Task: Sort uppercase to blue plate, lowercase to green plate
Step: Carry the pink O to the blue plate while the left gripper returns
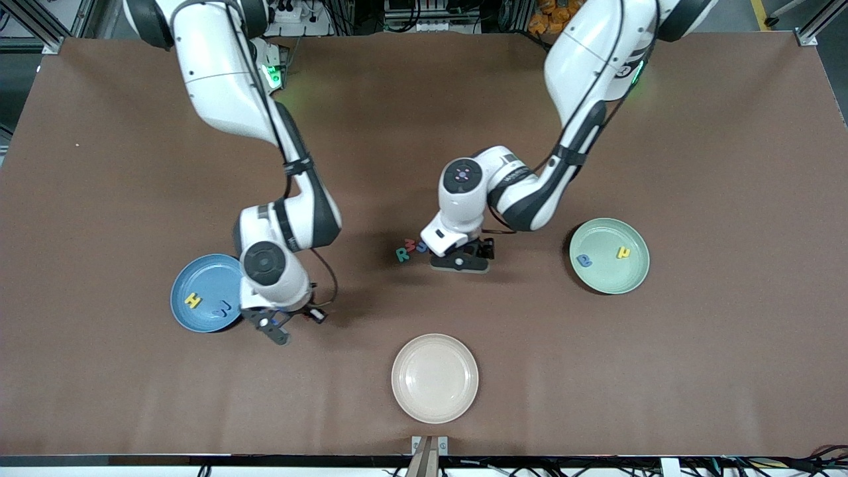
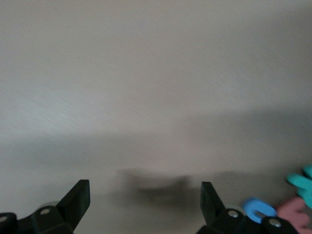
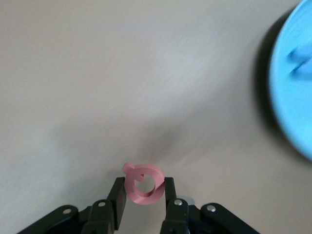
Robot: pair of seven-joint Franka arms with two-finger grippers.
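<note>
We read this as a robotics lab. Two white arms [image 1: 265, 132] are mounted along one edge of a wide table [image 1: 99, 199] under a brown cover. Aluminium framing [image 1: 40, 26], power strips [image 1: 298, 16] and loose cables [image 1: 762, 464] ring it. Foam letters [image 1: 411, 248] and plain plates [image 1: 434, 377] look like test props.

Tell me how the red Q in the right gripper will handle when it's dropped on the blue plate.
The red Q is a thin foam ring, so it is probably very light and slightly squashy between the right gripper fingers. Held level, it may drop flat on release. The blue plate has a raised rim that should contain it.
</note>
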